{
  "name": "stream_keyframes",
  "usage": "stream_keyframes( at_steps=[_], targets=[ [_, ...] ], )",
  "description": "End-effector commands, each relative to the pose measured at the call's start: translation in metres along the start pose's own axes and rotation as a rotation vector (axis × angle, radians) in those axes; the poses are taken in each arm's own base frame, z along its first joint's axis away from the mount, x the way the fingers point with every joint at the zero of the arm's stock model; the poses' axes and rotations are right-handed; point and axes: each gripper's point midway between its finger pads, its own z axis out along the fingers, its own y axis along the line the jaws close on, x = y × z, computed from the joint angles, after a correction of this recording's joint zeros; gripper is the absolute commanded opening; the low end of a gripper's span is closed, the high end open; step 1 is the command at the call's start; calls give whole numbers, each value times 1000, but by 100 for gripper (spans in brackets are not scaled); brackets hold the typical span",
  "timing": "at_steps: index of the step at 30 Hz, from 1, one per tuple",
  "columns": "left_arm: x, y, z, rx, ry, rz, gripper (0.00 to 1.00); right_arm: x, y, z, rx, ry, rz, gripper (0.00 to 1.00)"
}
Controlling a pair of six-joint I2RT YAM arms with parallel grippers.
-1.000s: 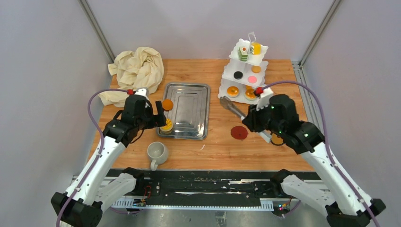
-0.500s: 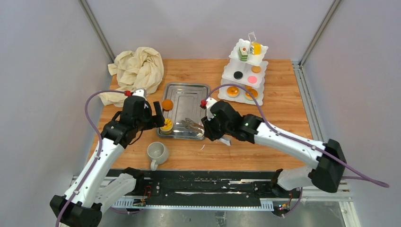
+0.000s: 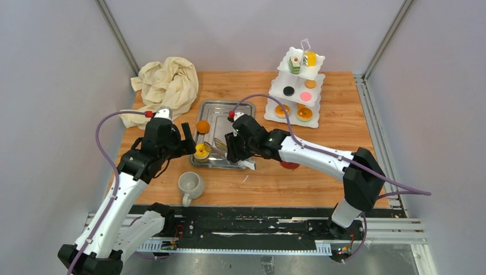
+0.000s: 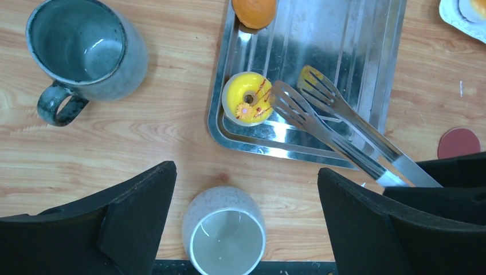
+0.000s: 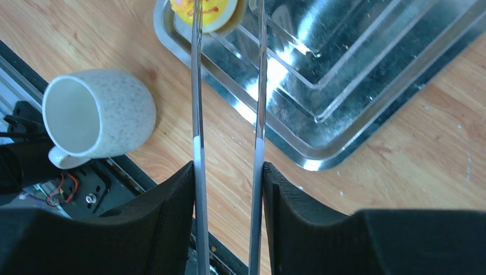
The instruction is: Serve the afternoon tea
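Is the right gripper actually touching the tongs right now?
Touching. The right wrist view shows both arms of the tongs pressed against the inner faces of the fingers of the right gripper, with no gap on either side.

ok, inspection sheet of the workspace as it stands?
Surface: wooden table, red disc beside the tray.
Job's things: stand rear right, cakes on all tiers; yellow cake in tray, orange cake at its edge; grey mug and off-white mug on table by tray.
Clutter: crumpled cloth rear left.
Grippers: left gripper open, empty; right gripper partly open and opening, tongs between its fingers, tips at yellow cake.
Cables: a purple cable on the left arm, another on the right.
Surroundings: grey walls; nothing else seen.
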Motion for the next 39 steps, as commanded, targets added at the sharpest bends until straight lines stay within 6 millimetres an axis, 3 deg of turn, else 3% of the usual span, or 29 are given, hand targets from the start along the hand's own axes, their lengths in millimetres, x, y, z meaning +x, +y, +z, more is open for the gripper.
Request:
stream_keyframes(
  at_steps=[1, 10, 15, 25, 39],
  targets=[
    [-10, 3, -6, -12, -38, -11, 98, -27, 20, 9, -55, -58, 41, 44],
    [-9, 5, -6, -13, -37, 4, 98, -23, 19, 28, -46, -24, 68, 43],
    [-9, 4, -5, -10, -39, 3, 98, -20, 17, 28, -46, -18, 69, 28],
    [-9, 4, -6, -2, -43, 9, 98, -19, 1, 5, -2, -54, 71, 1],
    [-9, 0, -6, 17, -43, 9, 98, -27, -61, -43, 172, -186, 121, 1]
  ],
)
